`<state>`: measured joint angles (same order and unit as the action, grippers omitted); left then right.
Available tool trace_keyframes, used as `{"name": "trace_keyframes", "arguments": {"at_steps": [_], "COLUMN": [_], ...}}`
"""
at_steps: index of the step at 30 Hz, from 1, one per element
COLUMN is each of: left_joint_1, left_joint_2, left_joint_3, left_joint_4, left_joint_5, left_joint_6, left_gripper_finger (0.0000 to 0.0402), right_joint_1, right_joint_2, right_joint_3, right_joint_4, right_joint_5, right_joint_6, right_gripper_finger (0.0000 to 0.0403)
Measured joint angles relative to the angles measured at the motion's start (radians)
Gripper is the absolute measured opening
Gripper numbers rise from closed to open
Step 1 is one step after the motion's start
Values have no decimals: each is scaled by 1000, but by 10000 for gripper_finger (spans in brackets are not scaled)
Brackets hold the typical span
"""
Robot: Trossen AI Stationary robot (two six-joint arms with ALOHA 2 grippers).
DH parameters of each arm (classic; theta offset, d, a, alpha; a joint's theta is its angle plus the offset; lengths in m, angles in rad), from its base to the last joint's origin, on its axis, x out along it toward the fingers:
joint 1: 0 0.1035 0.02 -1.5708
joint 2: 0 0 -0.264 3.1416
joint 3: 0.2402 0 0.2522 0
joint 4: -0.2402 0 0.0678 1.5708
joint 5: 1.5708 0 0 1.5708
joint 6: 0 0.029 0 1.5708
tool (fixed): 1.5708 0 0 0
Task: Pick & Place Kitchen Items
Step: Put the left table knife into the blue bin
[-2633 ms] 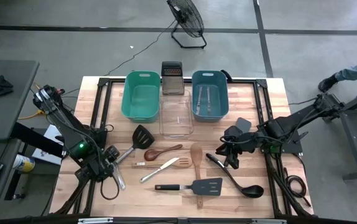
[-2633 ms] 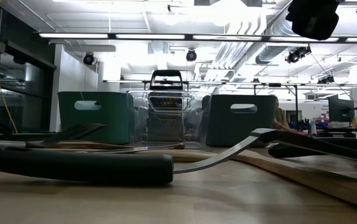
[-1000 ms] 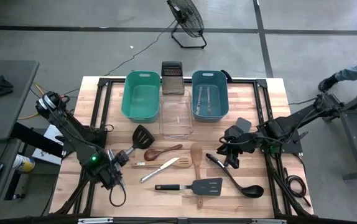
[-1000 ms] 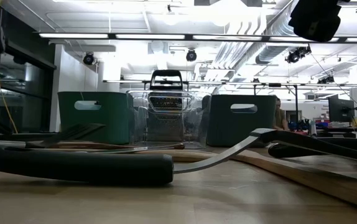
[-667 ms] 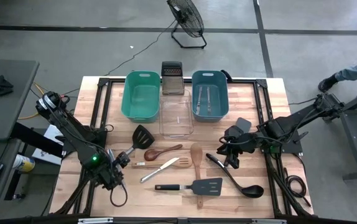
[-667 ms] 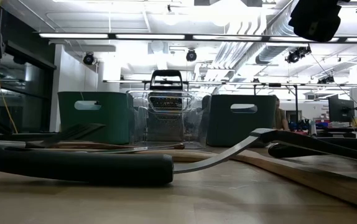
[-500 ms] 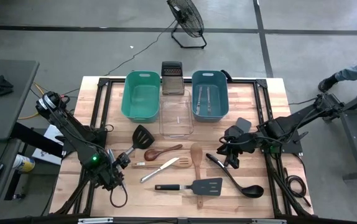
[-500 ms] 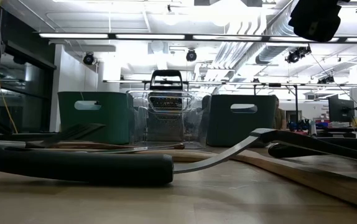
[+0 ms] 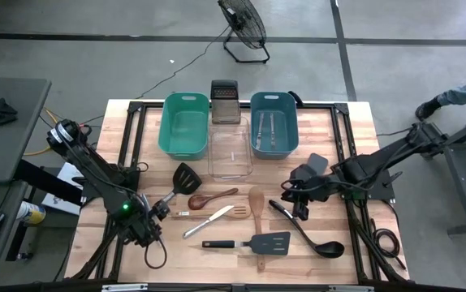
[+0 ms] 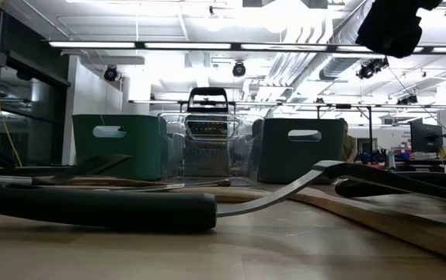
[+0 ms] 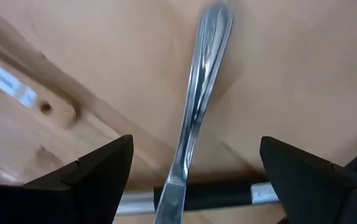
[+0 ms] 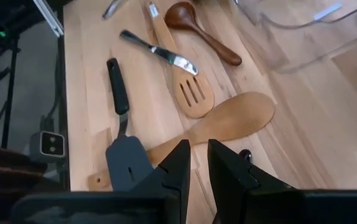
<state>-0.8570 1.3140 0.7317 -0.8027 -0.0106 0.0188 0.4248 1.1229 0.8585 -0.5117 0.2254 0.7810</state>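
Steel handle [image 11: 197, 106] sits right between the left gripper [image 9: 153, 229]'s wide-spread fingers [image 11: 91, 171], low at the table [image 9: 343, 138]'s seven o'clock, nothing clamped. Right gripper [image 9: 294, 199] hovers at four o'clock, nearly closed and empty, above the black ladle's handle.

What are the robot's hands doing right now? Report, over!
Left hand open, straddling a silver utensil handle on the table. Right hand shut, empty, above the black ladle's handle. Nothing blocking.
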Motion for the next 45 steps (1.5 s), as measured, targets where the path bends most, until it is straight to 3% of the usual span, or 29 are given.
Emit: {"name": "trace_keyframes", "arguments": {"at_steps": [12, 22, 45], "left_joint_1": [0, 0, -1], "left_joint_2": [8, 92, 95], "left_joint_3": [-79, -91, -94], "left_joint_4": [70, 97, 102], "left_joint_5": [-63, -30, -31], "left_joint_6": [15, 33, 29], "left_gripper_finger": [347, 339, 91], "right_joint_1": [0, 0, 1], "right_joint_2": [15, 14, 14], "right_joint_3": [0, 0, 0], "right_joint_4": [23, 25, 31], "right_joint_5": [-53, -131, -132], "right_joint_6": [0, 4, 4], "right_gripper_finger": [48, 48, 48]}}
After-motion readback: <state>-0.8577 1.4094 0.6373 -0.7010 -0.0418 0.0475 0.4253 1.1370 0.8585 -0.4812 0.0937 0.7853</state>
